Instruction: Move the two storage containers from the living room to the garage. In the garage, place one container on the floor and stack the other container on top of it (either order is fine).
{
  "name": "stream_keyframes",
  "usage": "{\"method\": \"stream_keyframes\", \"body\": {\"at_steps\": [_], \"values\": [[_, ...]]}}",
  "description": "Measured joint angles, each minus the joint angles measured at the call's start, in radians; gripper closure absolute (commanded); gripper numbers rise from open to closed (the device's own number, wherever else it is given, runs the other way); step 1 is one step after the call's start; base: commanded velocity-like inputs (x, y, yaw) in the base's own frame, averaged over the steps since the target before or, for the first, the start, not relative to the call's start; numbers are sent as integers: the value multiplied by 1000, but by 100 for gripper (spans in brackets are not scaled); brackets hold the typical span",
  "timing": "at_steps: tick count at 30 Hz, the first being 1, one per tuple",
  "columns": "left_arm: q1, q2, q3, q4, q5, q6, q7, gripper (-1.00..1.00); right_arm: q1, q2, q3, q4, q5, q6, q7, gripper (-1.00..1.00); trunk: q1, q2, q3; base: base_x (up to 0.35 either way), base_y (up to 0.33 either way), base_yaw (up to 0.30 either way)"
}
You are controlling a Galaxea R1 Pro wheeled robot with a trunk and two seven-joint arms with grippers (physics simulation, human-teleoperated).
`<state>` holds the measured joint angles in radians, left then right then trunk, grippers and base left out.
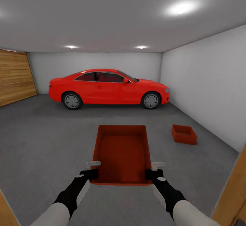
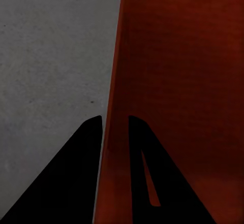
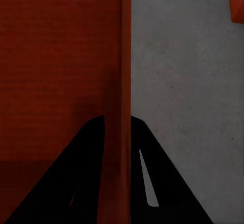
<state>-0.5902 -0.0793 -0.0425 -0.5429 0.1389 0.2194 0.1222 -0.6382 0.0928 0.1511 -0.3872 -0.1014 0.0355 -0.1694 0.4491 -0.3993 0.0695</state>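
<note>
Held bin [image 1: 122, 152], frame centre: left tool [image 1: 91, 172] and right tool [image 1: 152, 172] each clamped on a side wall. Second bin [image 1: 184, 134] on floor [image 1: 41, 133], right of centre. Red car [image 1: 108, 88] behind.

Orange-red containers [image 1: 122, 154] [image 1: 184, 134], mottled grey floor [image 1: 41, 144], bright red car [image 1: 108, 88].
</note>
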Motion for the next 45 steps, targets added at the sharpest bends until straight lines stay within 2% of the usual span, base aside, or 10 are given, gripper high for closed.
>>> {"method": "stream_keyframes", "body": {"at_steps": [45], "values": [[0,-1,3,3,-2,0,0,100,0,-1,2,1,-3,1,0,100,0,0,0,321,0,0]]}}
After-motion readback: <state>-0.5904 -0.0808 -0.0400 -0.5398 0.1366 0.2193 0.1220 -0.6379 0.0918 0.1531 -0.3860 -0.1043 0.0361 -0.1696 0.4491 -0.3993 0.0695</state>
